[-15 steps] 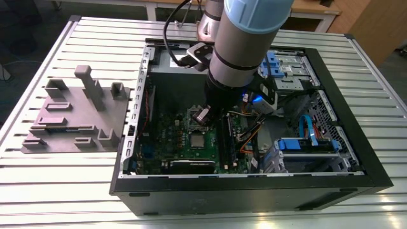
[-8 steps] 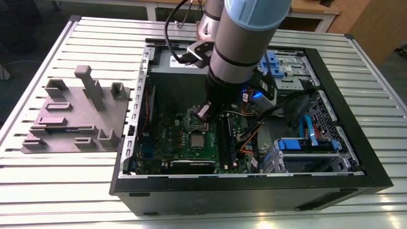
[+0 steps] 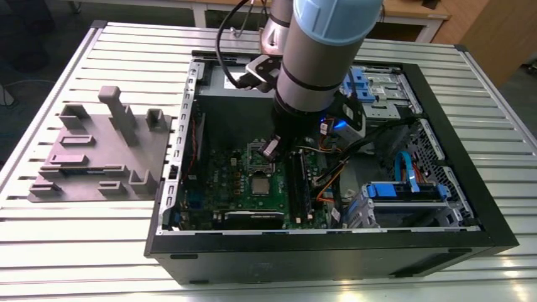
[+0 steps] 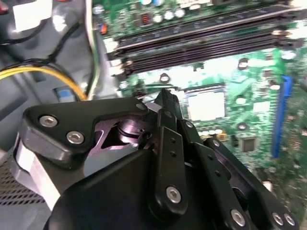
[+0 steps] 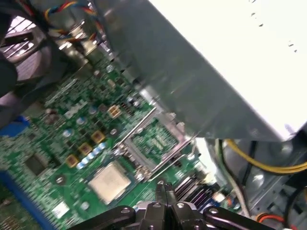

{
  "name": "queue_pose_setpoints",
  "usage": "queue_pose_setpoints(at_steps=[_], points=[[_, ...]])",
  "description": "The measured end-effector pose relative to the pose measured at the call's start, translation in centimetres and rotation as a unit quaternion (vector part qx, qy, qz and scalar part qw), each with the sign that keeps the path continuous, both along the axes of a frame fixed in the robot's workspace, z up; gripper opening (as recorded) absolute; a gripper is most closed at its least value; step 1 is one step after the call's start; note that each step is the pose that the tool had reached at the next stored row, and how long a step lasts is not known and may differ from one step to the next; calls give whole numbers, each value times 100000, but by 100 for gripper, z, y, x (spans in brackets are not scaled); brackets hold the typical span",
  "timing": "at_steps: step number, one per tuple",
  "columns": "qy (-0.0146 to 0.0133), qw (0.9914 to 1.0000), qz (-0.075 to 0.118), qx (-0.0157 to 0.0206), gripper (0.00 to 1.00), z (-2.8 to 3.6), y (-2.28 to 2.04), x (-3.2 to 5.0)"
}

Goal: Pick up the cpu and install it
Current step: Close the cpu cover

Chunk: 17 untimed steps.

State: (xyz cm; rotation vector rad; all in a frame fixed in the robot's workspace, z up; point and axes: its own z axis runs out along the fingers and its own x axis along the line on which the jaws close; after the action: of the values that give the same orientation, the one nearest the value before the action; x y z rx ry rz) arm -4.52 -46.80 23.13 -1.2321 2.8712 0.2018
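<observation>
Black linkage fingers of the gripper [image 4: 165, 103] sit closest to the lens in the second wrist view, pressed together at the tips with nothing between them; same clenched, empty tips in the first wrist view [image 5: 165, 189]. Just past those tips lies the cpu [image 5: 109, 181], a small flat square chip with a silver-grey metal top and pale rim, flat on the green motherboard [image 5: 53, 129], not held. Next to it in the first wrist view is the cpu socket's metal frame, lifted open, and the cpu sits in the socket. In the second wrist view the cpu [image 4: 206, 105] shows beyond the fingertips, with black memory slots [image 4: 201, 40] further on and a yellow cable [image 4: 43, 74] off to one side. Exterior view: the grey and blue arm [image 3: 323, 56] reaches down into the open black computer case [image 3: 336, 251], gripper [image 3: 270, 149] low over the board near the socket, with the cpu in it. Purple-grey plastic tray with upright blocks [image 3: 97, 154] rests on the slatted metal table [image 3: 75, 251] at the exterior view's left of the case.
</observation>
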Motion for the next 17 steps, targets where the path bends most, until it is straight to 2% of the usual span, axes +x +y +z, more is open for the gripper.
queue_pose_setpoints(at_steps=[2,3,5,8,11,13,15,17], points=[[10,99984,284,1758,11,-1,0,5],[12,99971,603,2313,11,-4,0,6],[33,99950,2140,2334,11,-26,0,6],[16,99853,4895,2330,11,-52,0,6],[-65,99785,6137,2311,11,-72,7,12],[-62,99783,6160,2311,11,-82,42,31],[-69,99783,6154,2326,11,-93,94,47],[-76,99779,6161,2482,11,-102,130,51]])
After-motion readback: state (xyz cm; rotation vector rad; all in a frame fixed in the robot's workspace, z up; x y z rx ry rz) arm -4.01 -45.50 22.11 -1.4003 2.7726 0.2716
